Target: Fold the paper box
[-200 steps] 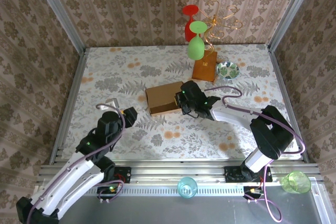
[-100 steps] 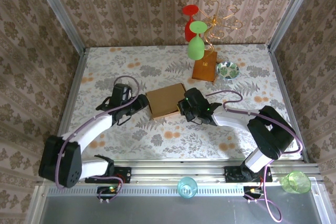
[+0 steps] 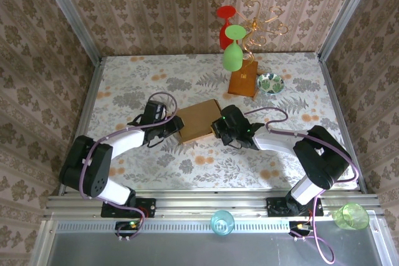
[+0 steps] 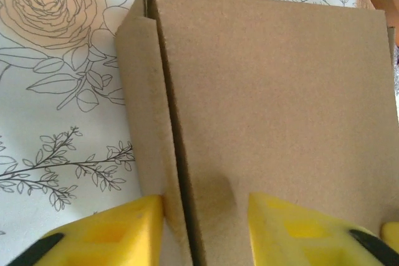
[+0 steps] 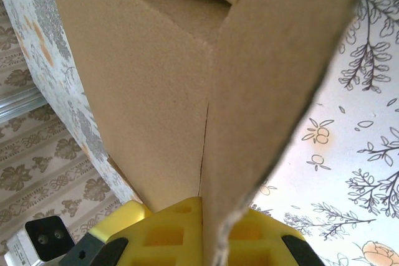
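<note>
The paper box (image 3: 198, 119) lies folded into a shallow brown rectangle at the middle of the floral table. My left gripper (image 3: 175, 126) is at its left edge. In the left wrist view the left gripper (image 4: 206, 232) is open, its yellow fingers (image 4: 112, 235) straddling the box's corner: one beside the side wall, one over the lid (image 4: 274, 91). My right gripper (image 3: 219, 126) is at the box's right edge. In the right wrist view the right gripper (image 5: 215, 232) is shut on a thin cardboard flap (image 5: 262, 79) that rises between its pads.
A wooden block with a gold wire stand (image 3: 243, 82) holding red and green glasses stands at the back, a small patterned bowl (image 3: 270, 83) beside it. A cyan cup (image 3: 222, 222) and a green cup (image 3: 350, 216) sit on the near rail. Wallpapered walls close three sides.
My left arm swung in from the near left and its gripper has reached the box's left edge. The right gripper stayed at the right edge; the box shifted slightly.
</note>
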Motion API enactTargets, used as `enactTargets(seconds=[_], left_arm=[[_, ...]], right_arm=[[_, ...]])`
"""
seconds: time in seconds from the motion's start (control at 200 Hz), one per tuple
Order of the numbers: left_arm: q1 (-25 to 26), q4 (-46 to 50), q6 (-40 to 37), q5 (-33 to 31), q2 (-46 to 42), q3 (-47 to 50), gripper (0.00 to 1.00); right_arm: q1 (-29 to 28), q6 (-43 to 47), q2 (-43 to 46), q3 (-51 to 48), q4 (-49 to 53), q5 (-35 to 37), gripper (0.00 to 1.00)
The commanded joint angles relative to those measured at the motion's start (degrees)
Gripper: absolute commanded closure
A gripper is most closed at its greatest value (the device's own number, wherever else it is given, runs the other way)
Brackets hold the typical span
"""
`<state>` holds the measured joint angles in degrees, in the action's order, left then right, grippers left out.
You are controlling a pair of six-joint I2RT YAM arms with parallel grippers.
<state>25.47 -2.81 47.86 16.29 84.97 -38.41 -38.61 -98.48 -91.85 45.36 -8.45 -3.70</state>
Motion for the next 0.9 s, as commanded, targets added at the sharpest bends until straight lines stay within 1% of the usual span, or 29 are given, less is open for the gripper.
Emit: enactTargets(seconds=[0.0, 0.105, 0.28, 0.345, 0.385, 0.415, 0.495, 0.57, 0.64, 0.675, 0.78, 0.865, 0.895], left_arm=[[1.6, -0.7, 0.0, 0.3, 1.2, 1.0, 0.66], [2.4, 1.6, -0.5, -0.6, 1.6, 1.0, 0.69], [4.2, 3.3, -1.3, -1.9, 2.5, 0.7, 0.69], [4.7, 4.3, -1.6, -2.3, 3.4, 0.3, 0.72], [4.9, 5.0, -1.9, -2.7, 4.0, 0.1, 0.77], [5.0, 5.9, -1.8, -3.0, 4.4, -0.1, 0.80], [5.0, 6.9, -2.3, -3.7, 5.0, 0.3, 0.86], [5.0, 7.4, -3.0, -4.2, 4.8, 0.8, 0.88], [5.0, 8.3, -4.1, -4.2, 4.6, 0.7, 0.90], [5.0, 8.5, -4.7, -4.2, 4.5, 0.7, 0.91], [5.0, 9.4, -5.9, -4.3, 4.3, 0.5, 0.92], [5.0, 9.9, -6.4, -4.4, 4.2, 0.5, 0.94], [5.0, 10.0, -6.5, -4.4, 4.0, 0.5, 0.94]], right_arm=[[0.5, 2.4, -0.7, -1.3, 4.4, -1.7, 1.00], [0.8, 3.2, -0.5, -1.2, 5.3, -2.1, 1.00], [1.8, 5.2, -0.9, -1.0, 7.0, -4.5, 1.00], [2.1, 6.2, -0.9, -0.9, 7.5, -5.4, 0.99], [2.4, 7.3, -0.7, -0.6, 8.5, -5.9, 0.94], [2.7, 8.7, -0.3, 0.0, 9.9, -6.2, 0.88], [4.0, 14.1, 1.9, 1.8, 14.7, -6.3, 0.74], [6.1, 21.1, 5.0, 3.7, 19.6, -6.7, 0.58], [8.9, 29.6, 8.6, 5.1, 23.7, -7.2, 0.40], [10.5, 34.6, 10.2, 5.7, 24.9, -8.0, 0.34], [15.7, 48.3, 13.9, 7.5, 27.6, -13.2, 0.20], [20.4, 56.4, 12.5, 9.0, 28.8, -21.0, 0.18], [21.4, 59.3, 9.9, 9.7, 29.5, -23.0, 0.17]])
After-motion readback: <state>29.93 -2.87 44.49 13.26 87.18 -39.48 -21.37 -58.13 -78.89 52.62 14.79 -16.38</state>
